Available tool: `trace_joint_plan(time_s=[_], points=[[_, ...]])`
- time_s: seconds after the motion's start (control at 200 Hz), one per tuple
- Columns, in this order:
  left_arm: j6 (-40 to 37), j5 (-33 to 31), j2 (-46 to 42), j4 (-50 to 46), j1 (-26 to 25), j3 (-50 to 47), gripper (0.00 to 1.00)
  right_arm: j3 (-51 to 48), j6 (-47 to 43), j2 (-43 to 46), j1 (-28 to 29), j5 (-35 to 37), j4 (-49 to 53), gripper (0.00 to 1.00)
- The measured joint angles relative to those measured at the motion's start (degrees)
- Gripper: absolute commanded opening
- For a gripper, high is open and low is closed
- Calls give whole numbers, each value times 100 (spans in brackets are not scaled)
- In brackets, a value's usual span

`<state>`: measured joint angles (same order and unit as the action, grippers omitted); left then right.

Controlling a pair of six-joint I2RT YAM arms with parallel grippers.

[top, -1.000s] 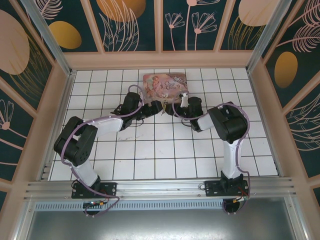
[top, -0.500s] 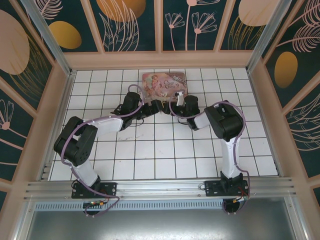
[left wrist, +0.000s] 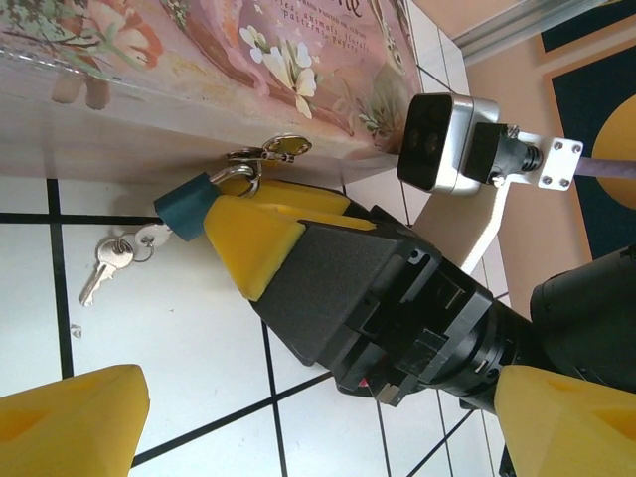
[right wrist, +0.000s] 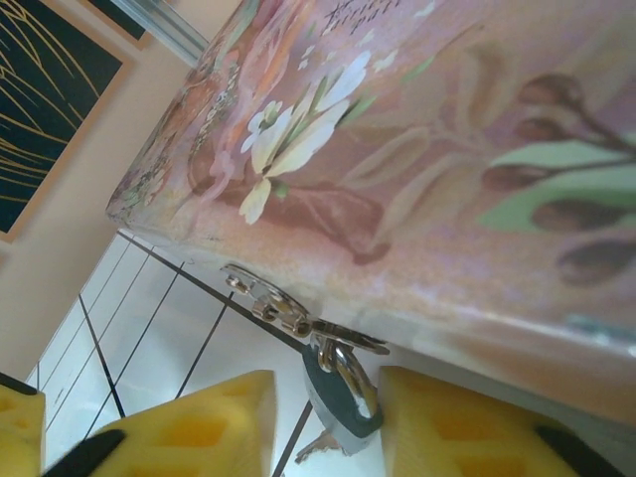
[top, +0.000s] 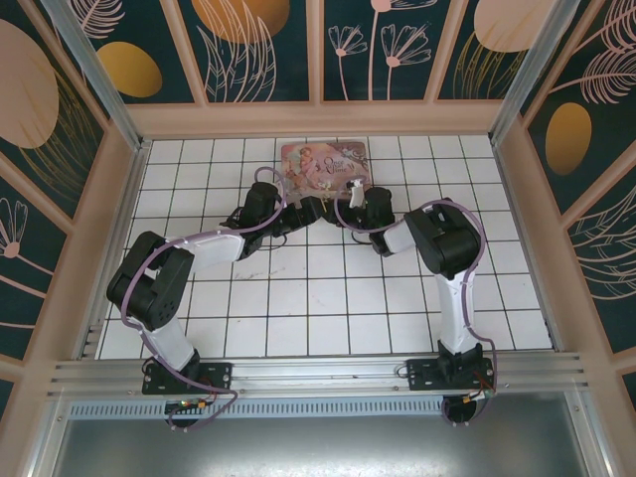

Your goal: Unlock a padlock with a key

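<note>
The tiny blue padlock (left wrist: 184,204) hangs by its silver shackle from the latch (left wrist: 266,151) on the pink floral tin box (left wrist: 199,50). My right gripper (right wrist: 328,393) is open around the padlock (right wrist: 343,407), whose body touches one yellow finger (right wrist: 467,417) and stands clear of the other (right wrist: 199,427). A small key (left wrist: 104,263) on a ring hangs from the padlock's base; its tip shows as the key (right wrist: 318,449). My left gripper (left wrist: 320,397) is open wide, short of the right gripper's fingers (left wrist: 253,238). Left gripper (top: 306,211) and right gripper (top: 343,204) meet at the box's front edge.
The tin box (top: 326,164) stands on the white tiled floor (top: 318,298) near the back wall. The right arm's wrist camera (left wrist: 437,144) sits close beside the box. Peach side walls (top: 114,229) bound the tiled area.
My right gripper has moved left to the box's front edge, closing in around the padlock. The left arm has barely moved.
</note>
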<state>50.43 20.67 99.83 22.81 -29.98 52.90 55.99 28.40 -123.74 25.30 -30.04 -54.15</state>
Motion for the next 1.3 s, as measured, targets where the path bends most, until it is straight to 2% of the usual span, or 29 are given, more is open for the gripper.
trace_joint_plan(time_s=[0.29,0.46,0.716,1.081,1.301], points=[[24,17,0,57,0,0,90,2,11,-9,4,55,9,8],[11,35,26,52,0,0,90,2,26,-9,0,59,11,0],[-352,168,90,13,0,0,87,2,59,-9,-68,-140,7,0],[-1250,302,369,59,28,-44,65,2,-118,17,-275,-837,160,0],[-1513,463,608,529,109,-302,61,2,-221,37,-402,-1303,256,0]])
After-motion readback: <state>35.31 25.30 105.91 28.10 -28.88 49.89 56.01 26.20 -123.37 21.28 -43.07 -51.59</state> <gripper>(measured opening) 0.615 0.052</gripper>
